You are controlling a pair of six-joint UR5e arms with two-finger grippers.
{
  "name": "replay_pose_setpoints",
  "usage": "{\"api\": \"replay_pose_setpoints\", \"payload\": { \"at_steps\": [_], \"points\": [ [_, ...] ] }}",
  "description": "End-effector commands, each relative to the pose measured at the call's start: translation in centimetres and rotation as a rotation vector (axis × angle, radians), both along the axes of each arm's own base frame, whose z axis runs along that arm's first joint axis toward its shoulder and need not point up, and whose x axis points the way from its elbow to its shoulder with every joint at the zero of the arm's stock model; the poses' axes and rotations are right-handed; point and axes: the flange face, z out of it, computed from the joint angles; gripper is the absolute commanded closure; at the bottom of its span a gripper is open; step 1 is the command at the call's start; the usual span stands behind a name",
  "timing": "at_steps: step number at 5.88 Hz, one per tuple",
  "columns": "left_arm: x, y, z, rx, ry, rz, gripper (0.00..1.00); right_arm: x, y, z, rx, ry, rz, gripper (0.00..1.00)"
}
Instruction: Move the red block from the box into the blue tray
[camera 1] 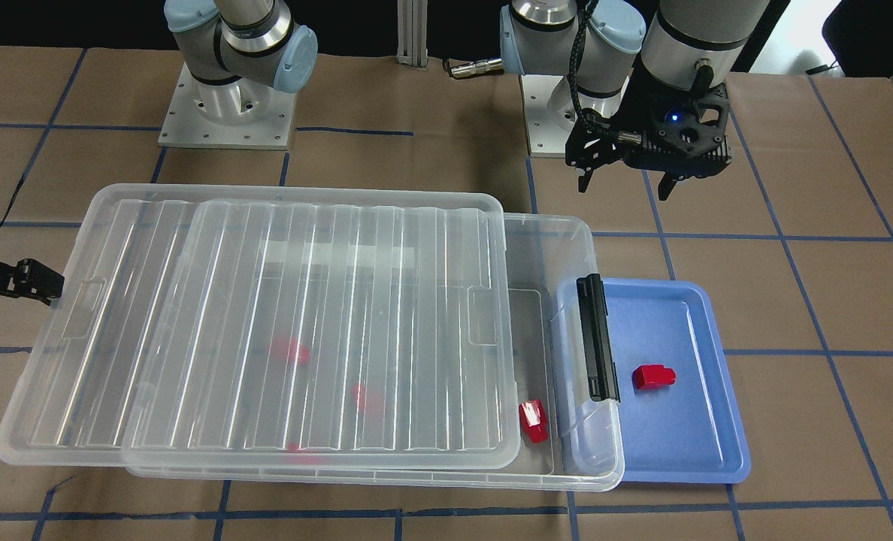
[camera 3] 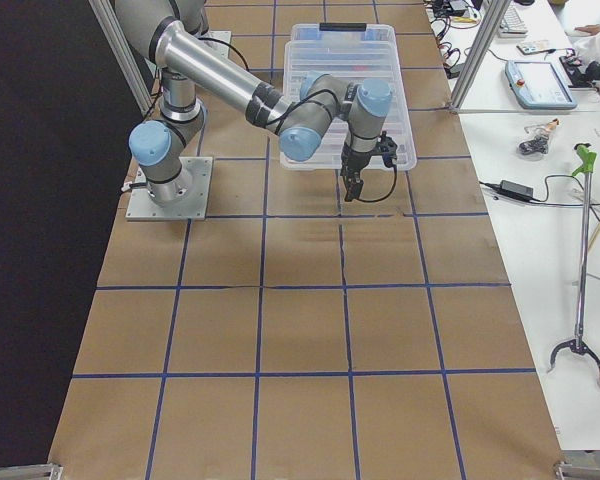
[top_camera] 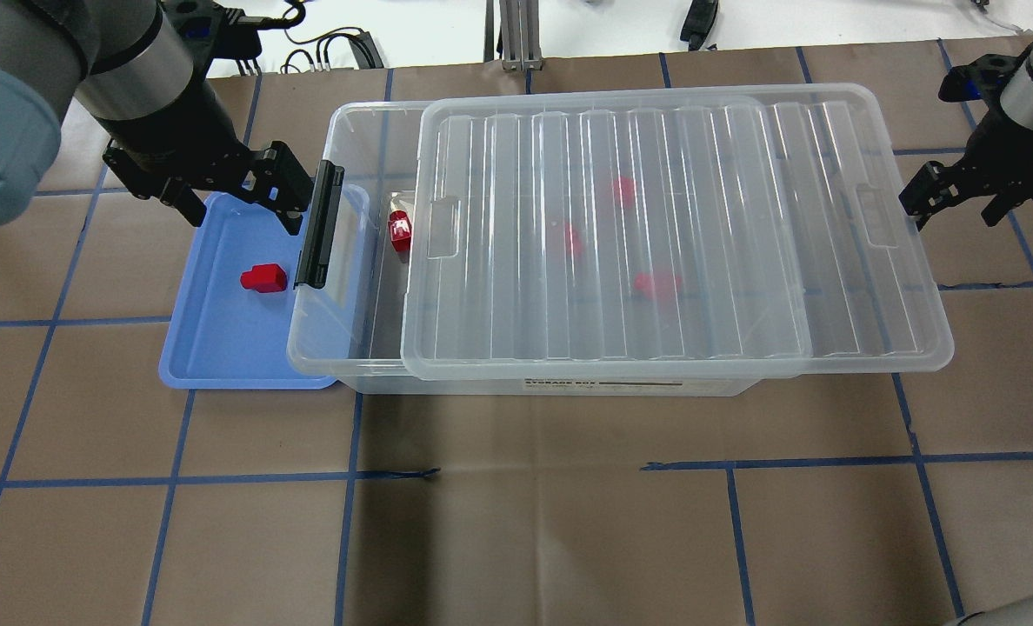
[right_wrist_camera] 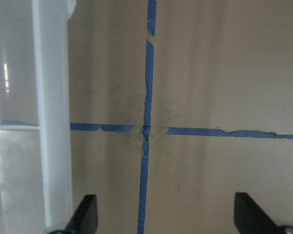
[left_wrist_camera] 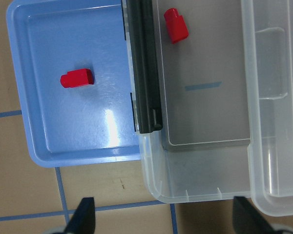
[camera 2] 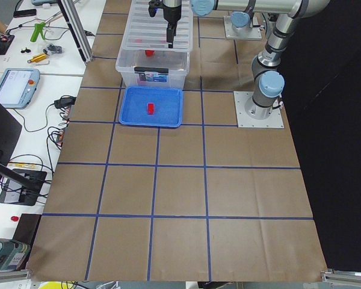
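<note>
One red block [top_camera: 263, 278] lies in the blue tray [top_camera: 221, 348], also seen in the front view [camera 1: 655, 376] and the left wrist view [left_wrist_camera: 77, 78]. The clear box [top_camera: 343, 130] has its ribbed lid [top_camera: 673, 235] slid toward my right, so its left end by the black latch [top_camera: 319, 224] is uncovered. A red block with a pale shiny face [top_camera: 401, 228] lies in that uncovered part. Three more red blocks [top_camera: 658, 285] show blurred under the lid. My left gripper [top_camera: 238, 204] is open and empty above the tray's far edge. My right gripper [top_camera: 956, 207] is open and empty beside the lid's right end.
The box's latch end overlaps the tray's right rim [camera 1: 567, 361]. Brown paper with blue tape lines [top_camera: 525, 474] covers the table. The arm bases [camera 1: 227, 113] stand behind the box. Benches with tools flank the table in the side views.
</note>
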Motion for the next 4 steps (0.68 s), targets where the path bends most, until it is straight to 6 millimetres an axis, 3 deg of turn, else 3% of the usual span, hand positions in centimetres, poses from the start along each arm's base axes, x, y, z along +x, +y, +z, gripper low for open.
{"api": "replay_pose_setpoints", "payload": {
  "at_steps": [1,4],
  "points": [
    [0.0,0.0,0.0,0.0,0.0,-0.001,0.02,1.8,-0.1,0.3,-0.003,0.006,-0.044,0.0],
    [0.0,0.0,-0.1,0.002,-0.002,-0.004,0.02,4.2,0.3,0.7,0.021,-0.027,-0.171,0.0]
  ]
}}
